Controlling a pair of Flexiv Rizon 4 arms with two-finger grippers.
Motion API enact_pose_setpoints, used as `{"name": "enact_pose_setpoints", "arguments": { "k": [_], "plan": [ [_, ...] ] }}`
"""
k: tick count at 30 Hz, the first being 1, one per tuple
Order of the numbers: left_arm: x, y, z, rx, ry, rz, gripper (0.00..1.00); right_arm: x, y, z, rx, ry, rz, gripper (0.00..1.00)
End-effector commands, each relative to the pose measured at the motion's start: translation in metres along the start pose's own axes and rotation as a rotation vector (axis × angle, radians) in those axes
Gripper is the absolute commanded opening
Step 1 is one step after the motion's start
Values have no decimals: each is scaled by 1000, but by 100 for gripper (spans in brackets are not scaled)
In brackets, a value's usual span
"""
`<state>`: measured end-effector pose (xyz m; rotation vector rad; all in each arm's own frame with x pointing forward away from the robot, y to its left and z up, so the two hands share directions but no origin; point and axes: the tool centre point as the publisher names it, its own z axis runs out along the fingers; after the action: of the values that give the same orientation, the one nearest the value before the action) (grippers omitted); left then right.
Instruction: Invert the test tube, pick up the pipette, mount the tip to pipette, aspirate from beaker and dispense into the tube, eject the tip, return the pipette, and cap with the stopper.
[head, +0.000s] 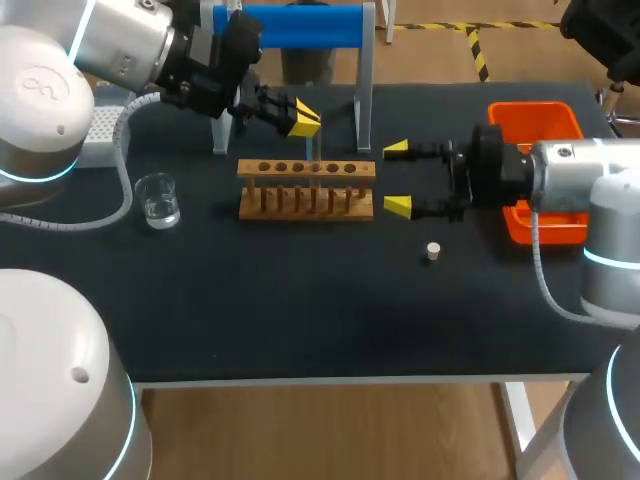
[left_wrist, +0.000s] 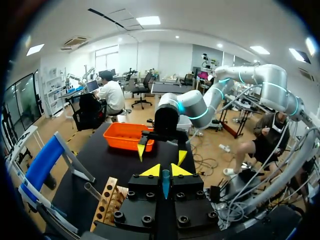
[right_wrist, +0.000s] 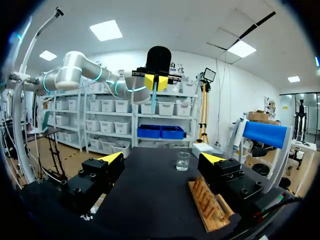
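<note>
- My left gripper (head: 306, 120) is clamped on a slim, tapered blue pipette tip. Its two yellow-tipped fingers (left_wrist: 150, 171) are drawn close together and press the tip from both sides.
- The pipette tip hangs roughly upright from the fingers, above the back edge of a long wooden rack (head: 306, 172) with a row of round holes over a row of pegs. I cannot tell whether its lower end touches the rack.
- My right gripper (head: 398, 178) lies just beside the rack's right end, pointing toward it, its fingers spread wide and holding nothing.
- In the right wrist view the left gripper (right_wrist: 156, 82) is raised above the black table (right_wrist: 150, 200), ahead of my open right gripper (right_wrist: 161, 159), with the pipette tip pointing down.
- A small white cylindrical stopper (head: 433, 251) stands on the table near the right gripper, on the side closer to me.
- A clear glass beaker (head: 158, 200) holding clear liquid stands well apart from the rack, on its left.
- An orange plastic tray (head: 535, 108) lies at the table's right, partly under my right arm.
- A blue bar (head: 290, 25) on a grey frame stands at the far edge, behind the rack.
</note>
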<state>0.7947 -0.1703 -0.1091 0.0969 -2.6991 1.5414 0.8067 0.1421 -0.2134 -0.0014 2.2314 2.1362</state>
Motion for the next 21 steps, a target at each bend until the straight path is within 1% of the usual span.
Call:
{"name": "enact_pose_setpoints", "arguments": {
  "k": [1, 4, 9, 15, 21],
  "plan": [
    [0, 0, -1, -1, 3, 0, 0, -8, 12, 16, 21, 30, 8, 100],
    [0, 0, -1, -1, 3, 0, 0, -7, 23, 29, 20, 51, 28, 100],
    [0, 0, -1, -1, 3, 0, 0, -5, 37, 45, 2, 70, 18, 100],
    [0, 0, -1, -1, 3, 0, 0, -3, 47, 62, -11, 77, 42, 100],
    [0, 0, -1, -1, 3, 0, 0, 7, 55, 69, -30, 88, 57, 100]
  ]
}}
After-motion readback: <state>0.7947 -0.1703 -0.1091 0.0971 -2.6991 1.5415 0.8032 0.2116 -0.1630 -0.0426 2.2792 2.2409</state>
